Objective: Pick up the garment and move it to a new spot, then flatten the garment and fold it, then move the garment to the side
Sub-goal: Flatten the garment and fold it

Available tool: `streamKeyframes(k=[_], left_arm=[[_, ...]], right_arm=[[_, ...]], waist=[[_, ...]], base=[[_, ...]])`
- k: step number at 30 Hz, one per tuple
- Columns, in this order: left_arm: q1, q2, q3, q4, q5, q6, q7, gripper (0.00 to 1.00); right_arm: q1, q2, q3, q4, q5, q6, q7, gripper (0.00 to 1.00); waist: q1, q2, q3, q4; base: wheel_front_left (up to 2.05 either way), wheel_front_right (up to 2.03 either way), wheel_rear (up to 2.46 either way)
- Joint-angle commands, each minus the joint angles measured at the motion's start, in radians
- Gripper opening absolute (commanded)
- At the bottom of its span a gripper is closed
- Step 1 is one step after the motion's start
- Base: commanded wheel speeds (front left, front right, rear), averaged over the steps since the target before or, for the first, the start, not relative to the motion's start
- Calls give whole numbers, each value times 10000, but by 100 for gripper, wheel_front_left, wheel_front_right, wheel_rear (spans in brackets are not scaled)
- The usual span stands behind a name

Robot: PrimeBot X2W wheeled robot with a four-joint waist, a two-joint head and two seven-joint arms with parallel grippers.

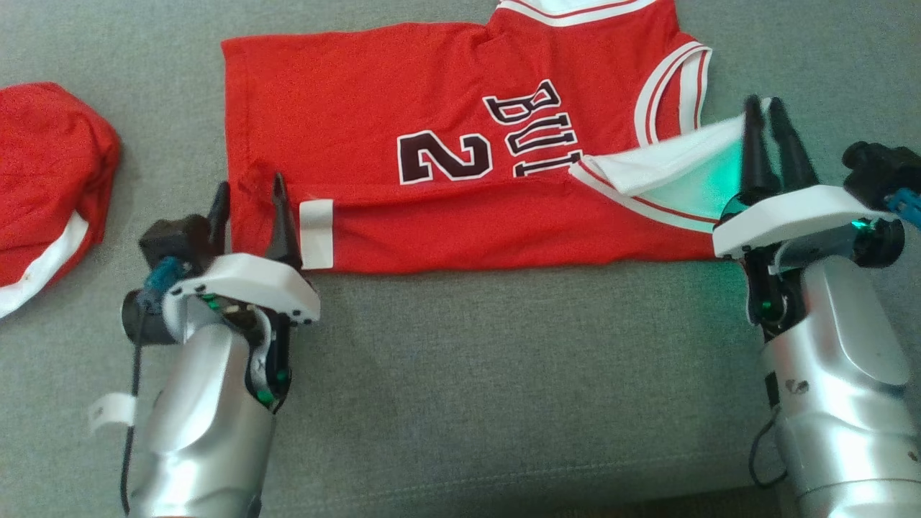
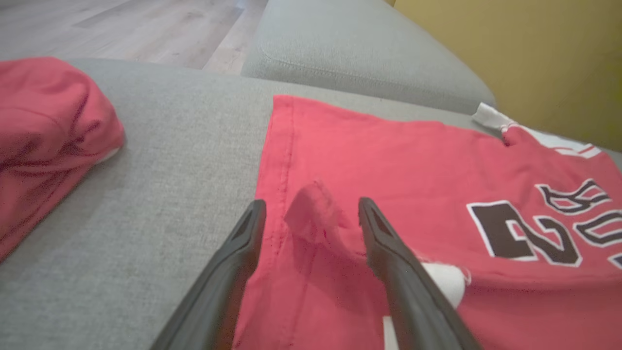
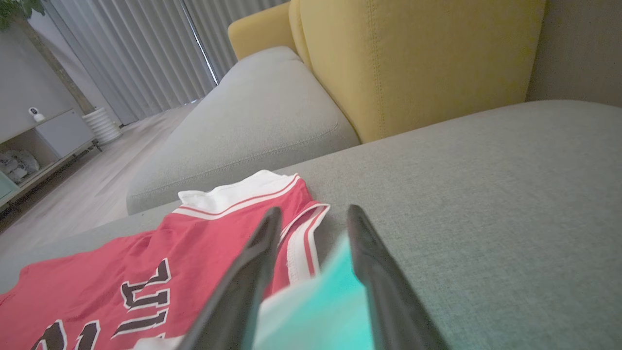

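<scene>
The red jersey (image 1: 345, 93) lies spread across the grey sofa seat (image 1: 504, 374), its near side folded up over itself. Black, white-edged print on it reads a big "2" (image 1: 445, 157) and "BU", with the letters after that partly covered by a turned-over flap. A plain white label patch (image 1: 316, 234) sits on the near fold; I can't read any writing on it. The left gripper (image 1: 248, 191) stands spread at the hem corner, its fingers either side of a raised pucker of cloth. The right gripper (image 1: 765, 108) is opening around the lifted white-trimmed armhole edge, clear of the seat. A second bunched red garment (image 1: 50, 165) rests well off to the left.
</scene>
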Motion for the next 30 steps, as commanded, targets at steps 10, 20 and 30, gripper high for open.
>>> streamKeyframes(k=[10,20,30], left_arm=[[1433,183,301,-1782,-485,442,-61,100],[2010,183,3,-1801,-537,488,-61,100],[1899,183,-55,-1540,-441,411,-61,100]], right_arm=[[583,121,275,343,78,65,-1155,100],[1517,128,162,1029,-200,65,-938,100],[1094,130,641,1973,-103,65,-502,0]], waist=[[0,0,-384,6],[0,0,-450,18],[0,0,-449,196]], base=[[0,0,0],[0,0,0],[0,0,0]])
